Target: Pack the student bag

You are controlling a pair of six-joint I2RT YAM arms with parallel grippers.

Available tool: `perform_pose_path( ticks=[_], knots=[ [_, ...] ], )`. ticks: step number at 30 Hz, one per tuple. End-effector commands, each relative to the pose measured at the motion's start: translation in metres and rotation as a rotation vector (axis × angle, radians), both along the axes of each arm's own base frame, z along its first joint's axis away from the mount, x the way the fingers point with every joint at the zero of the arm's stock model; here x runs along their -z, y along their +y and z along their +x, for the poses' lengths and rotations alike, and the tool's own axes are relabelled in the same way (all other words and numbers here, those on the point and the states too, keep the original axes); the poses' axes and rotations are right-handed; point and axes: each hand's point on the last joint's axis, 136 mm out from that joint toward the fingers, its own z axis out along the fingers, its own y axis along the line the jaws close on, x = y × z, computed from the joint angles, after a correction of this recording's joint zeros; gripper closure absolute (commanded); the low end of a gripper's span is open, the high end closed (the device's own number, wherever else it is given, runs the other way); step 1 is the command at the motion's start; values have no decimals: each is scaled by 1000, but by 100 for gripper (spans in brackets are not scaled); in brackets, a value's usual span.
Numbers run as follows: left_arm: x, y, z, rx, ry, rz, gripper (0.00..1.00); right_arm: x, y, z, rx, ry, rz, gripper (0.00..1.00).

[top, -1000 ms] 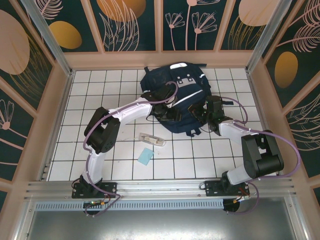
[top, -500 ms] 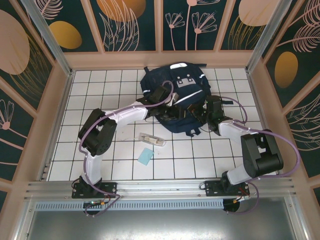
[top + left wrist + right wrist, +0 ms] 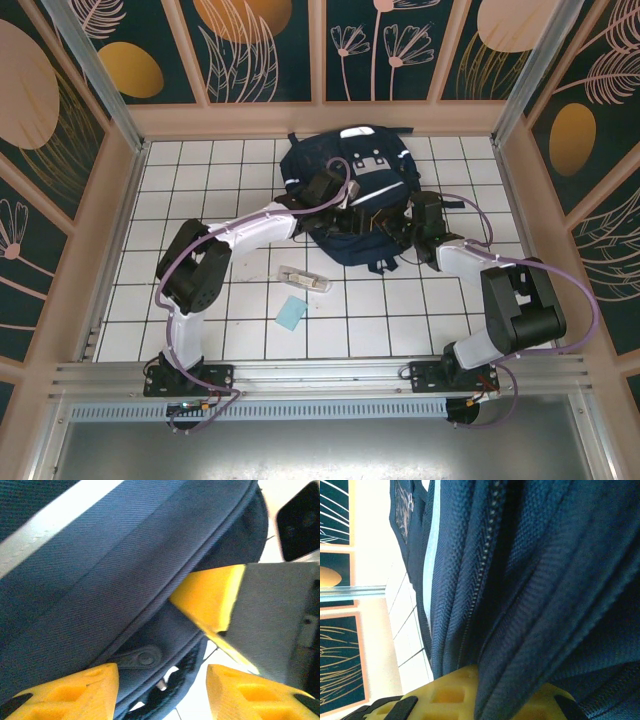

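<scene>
Tiled table (image 3: 240, 300); student bag (image 3: 375, 192) by far wall; right pincer (image 3: 403, 222) clamps it.

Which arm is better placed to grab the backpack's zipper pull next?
Left. The left jaws stand apart with the zipper pull just ahead of their gap; the right jaws are shut on fabric of the student bag, occupied holding it.

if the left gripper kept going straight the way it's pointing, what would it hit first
The student bag: the left gripper points at its navy fabric, with a dark pull tab just ahead between the open fingers. Depth is hard to judge.
</scene>
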Motion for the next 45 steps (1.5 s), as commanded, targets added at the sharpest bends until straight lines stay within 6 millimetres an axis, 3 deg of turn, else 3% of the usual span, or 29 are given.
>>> perform_pose_path(
  ticks=[1, 3, 5, 8, 9, 14, 18, 23, 27, 29, 32, 34, 38, 42, 45],
  knots=[
    [-8, 23, -1, -21, -66, 119, 49, -13, 14, 2, -71, -50, 9, 100],
    [-9, 32, -4, -34, -76, 139, 48, -1, 6, 0, -56, -3, -33, 98],
    [-12, 40, -6, -54, -89, 152, 47, 11, -5, -4, -44, 47, -77, 74],
    [-21, 52, -3, -105, -127, 168, 44, 9, -20, -12, -28, 55, -112, 56],
    [-26, 56, -1, -125, -144, 169, 43, 5, -23, -13, -25, 46, -125, 54],
    [-39, 48, 5, -132, -165, 107, 41, -27, -32, -11, -37, -19, -207, 56],
    [-35, 28, 2, -121, -80, 6, 42, -45, -24, -2, -97, -86, -228, 73],
    [-14, 13, -7, -161, 83, -89, 40, -40, 3, 8, -219, -83, -206, 81],
    [1, 17, -9, -209, 135, -92, 40, -27, 21, 9, -288, -66, -212, 95],
    [6, 20, -8, -229, 139, -81, 39, -28, 22, 6, -307, -58, -227, 92],
    [10, 25, -4, -264, 131, -71, 36, -25, 13, -1, -296, -32, -266, 71],
    [6, 25, 1, -278, 114, -70, 36, -20, 9, -11, -304, 1, -281, 64],
    [-7, 35, 15, -301, 34, 26, 36, -29, -1, -14, -273, -18, -275, 62],
    [-17, 54, 26, -340, -39, 157, 36, -49, -15, -4, -219, -73, -303, 62],
    [-14, 60, 30, -355, -47, 206, 36, -50, -30, 8, -167, -90, -324, 58]
  ],
)
